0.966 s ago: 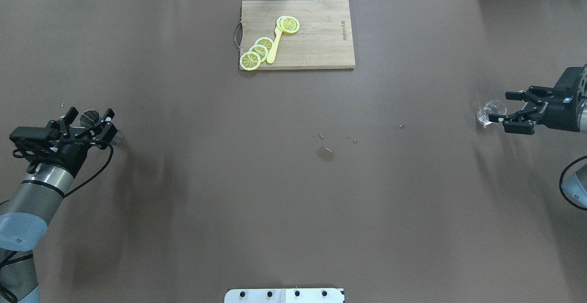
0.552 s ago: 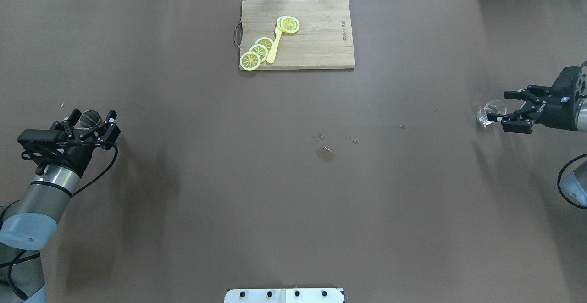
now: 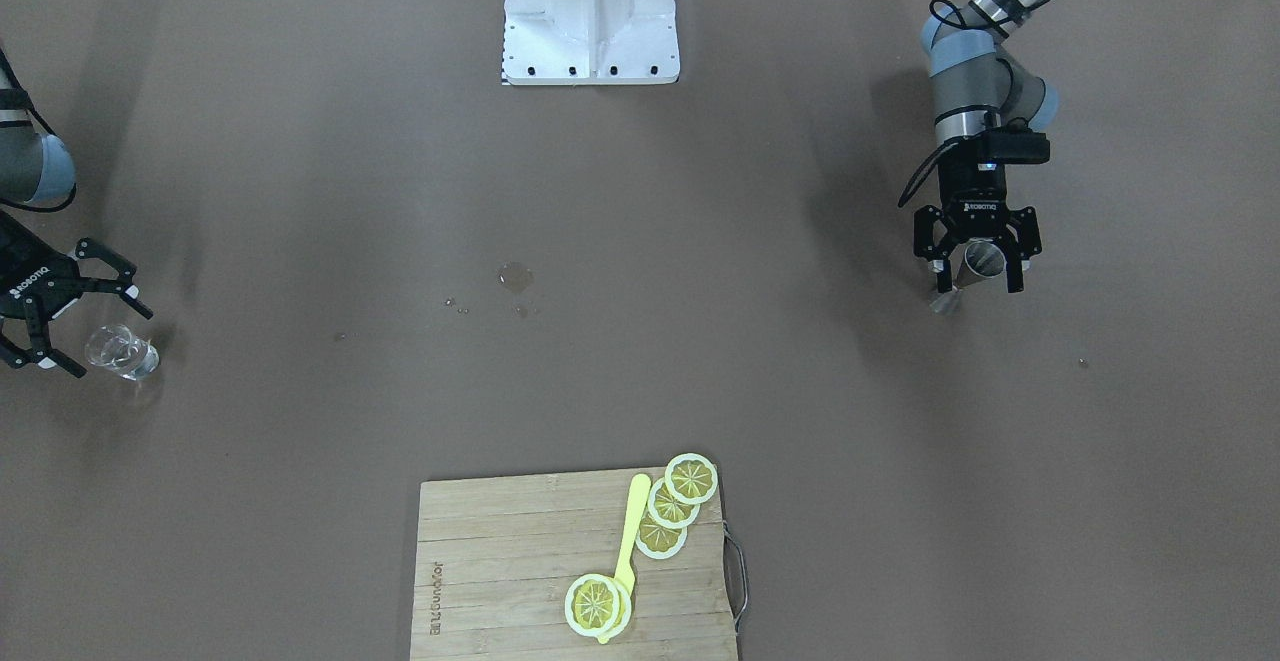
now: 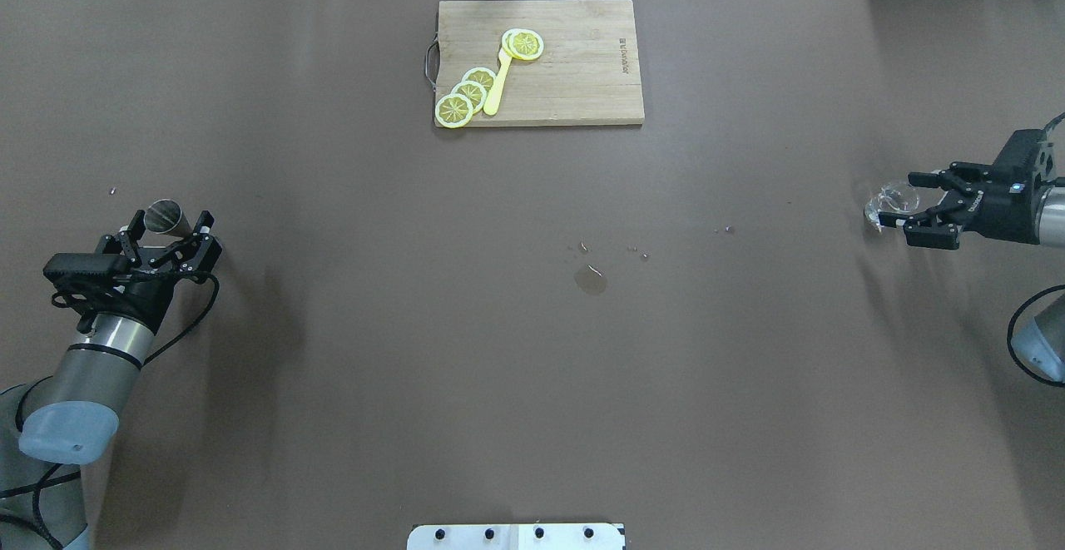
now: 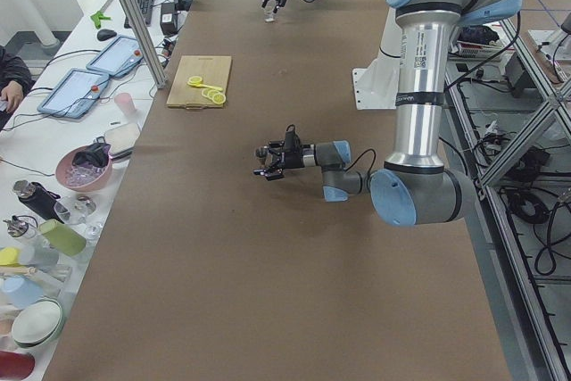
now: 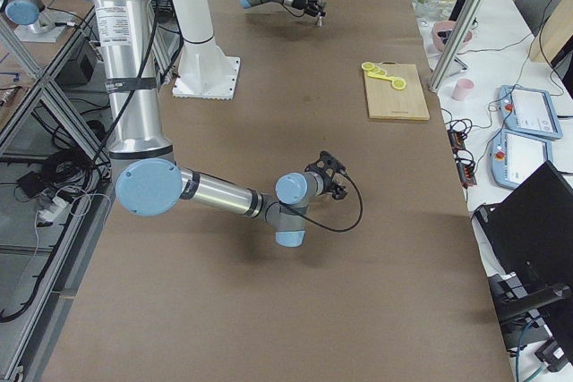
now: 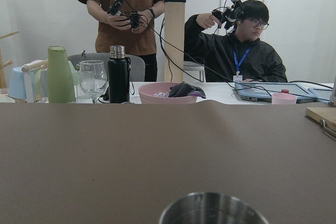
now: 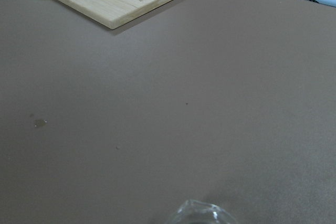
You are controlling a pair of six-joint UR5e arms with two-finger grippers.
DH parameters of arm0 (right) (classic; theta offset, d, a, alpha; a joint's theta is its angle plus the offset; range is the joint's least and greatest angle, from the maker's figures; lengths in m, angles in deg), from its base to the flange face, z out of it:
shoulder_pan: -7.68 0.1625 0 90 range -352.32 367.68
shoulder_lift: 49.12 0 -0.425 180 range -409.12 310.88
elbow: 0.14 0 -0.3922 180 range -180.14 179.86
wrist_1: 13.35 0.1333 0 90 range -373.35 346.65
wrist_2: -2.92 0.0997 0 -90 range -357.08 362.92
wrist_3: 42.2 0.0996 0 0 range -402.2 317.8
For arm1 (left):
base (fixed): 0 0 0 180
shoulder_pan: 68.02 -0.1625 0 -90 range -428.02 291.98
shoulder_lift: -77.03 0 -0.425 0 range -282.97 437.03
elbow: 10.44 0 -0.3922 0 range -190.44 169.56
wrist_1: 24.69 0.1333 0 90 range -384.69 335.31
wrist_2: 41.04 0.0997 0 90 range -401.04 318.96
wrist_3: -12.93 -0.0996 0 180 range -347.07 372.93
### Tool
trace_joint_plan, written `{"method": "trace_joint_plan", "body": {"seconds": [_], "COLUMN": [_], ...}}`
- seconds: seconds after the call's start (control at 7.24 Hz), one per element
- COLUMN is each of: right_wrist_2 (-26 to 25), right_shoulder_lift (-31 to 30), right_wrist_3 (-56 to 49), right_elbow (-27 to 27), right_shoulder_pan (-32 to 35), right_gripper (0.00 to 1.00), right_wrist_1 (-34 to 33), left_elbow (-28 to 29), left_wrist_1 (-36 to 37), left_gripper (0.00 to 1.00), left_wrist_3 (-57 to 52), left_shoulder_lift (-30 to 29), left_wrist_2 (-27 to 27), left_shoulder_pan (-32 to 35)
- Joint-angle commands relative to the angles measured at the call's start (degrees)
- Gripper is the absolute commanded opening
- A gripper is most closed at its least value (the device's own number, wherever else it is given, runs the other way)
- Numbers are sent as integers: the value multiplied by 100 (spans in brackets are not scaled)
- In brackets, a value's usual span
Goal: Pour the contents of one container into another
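Note:
The grey steel jigger [image 4: 165, 216] stands upright on the brown table at the far left. My left gripper [image 4: 170, 220] is open, with one finger on each side of the jigger [image 3: 983, 259]. Its rim [image 7: 212, 209] fills the bottom of the left wrist view. The small clear glass [image 4: 889, 200] stands at the far right. My right gripper [image 4: 898, 198] is open, and its fingertips reach around the glass [image 3: 122, 353]. In the right wrist view only the glass rim [image 8: 202, 213] shows. I cannot tell whether any finger touches either container.
A wooden cutting board [image 4: 574, 67] with lemon slices [image 4: 466, 94] and a yellow utensil lies at the far middle. A small puddle [image 4: 590, 279] and droplets sit mid-table. The white base plate [image 4: 516, 536] is at the near edge. Two people [image 7: 231, 40] are behind the table's left end.
The left gripper has come down slightly around the jigger. The right gripper has edged a little further around the glass. Both stay open.

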Motion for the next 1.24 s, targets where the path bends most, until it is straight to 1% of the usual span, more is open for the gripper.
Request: {"method": "trace_joint_plan", "body": {"seconds": [0.0,0.28,0.41,0.55,0.69,0.83,0.97,1.1], "right_wrist_2": [-113,-113,-130,-322,-350,-341,-350,-341], "right_shoulder_lift": [4,4,22,22,65,109,119,119], "right_wrist_3": [-12,-161,-161,-205,-258,-258,-258,-258], "right_elbow": [84,172,190,199,216,338,339,348], "right_shoulder_pan": [-153,-162,-162,-197,-206,-206,-206,-206], "right_gripper": [96,94,94,92,91,91,90,87], "right_wrist_1": [2,29,20,11,11,20,20,20], "left_elbow": [86,217,218,253,253,244,235,235], "left_wrist_1": [-14,-13,-5,-13,-13,-13,-22,-22], "left_gripper": [93,91,89,87,83,70,58,45], "left_wrist_3": [62,62,54,54,54,62,62,71], "left_shoulder_lift": [-41,-181,-199,-191,-199,-199,-199,-191], "left_wrist_2": [89,89,89,89,89,89,80,80], "left_shoulder_pan": [-125,-134,-134,-134,-134,-134,-134,-134]}}
